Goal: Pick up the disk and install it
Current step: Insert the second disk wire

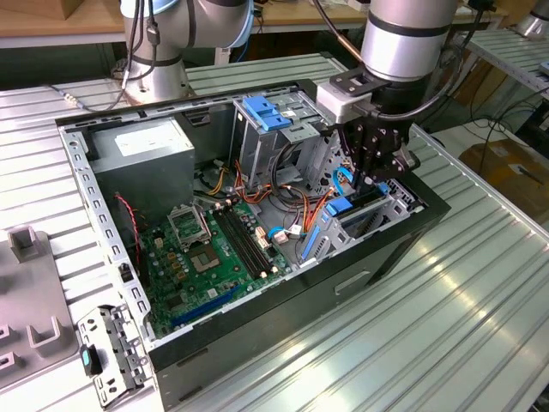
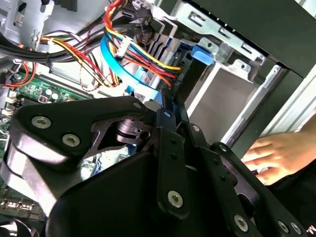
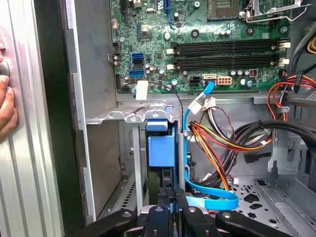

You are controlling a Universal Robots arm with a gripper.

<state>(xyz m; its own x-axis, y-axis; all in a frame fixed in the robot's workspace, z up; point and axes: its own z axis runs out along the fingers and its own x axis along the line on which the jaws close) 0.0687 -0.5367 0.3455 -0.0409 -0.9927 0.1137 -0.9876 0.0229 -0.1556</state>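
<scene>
The claw [image 1: 375,176] hangs inside the open computer case [image 1: 429,210], its fingers drawn narrow over the blue-railed disk [image 3: 162,148], which stands on edge in the drive bay [image 3: 129,116]. At the claw's nine o'clock in the exterior view lies the green motherboard [image 1: 214,257]; a hand [image 2: 269,155] is over the table outside the case.

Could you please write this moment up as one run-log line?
tool: low inside computer case | disk: on edge in bay beside tool | flat blue cable: alongside | hand: outside case
</scene>
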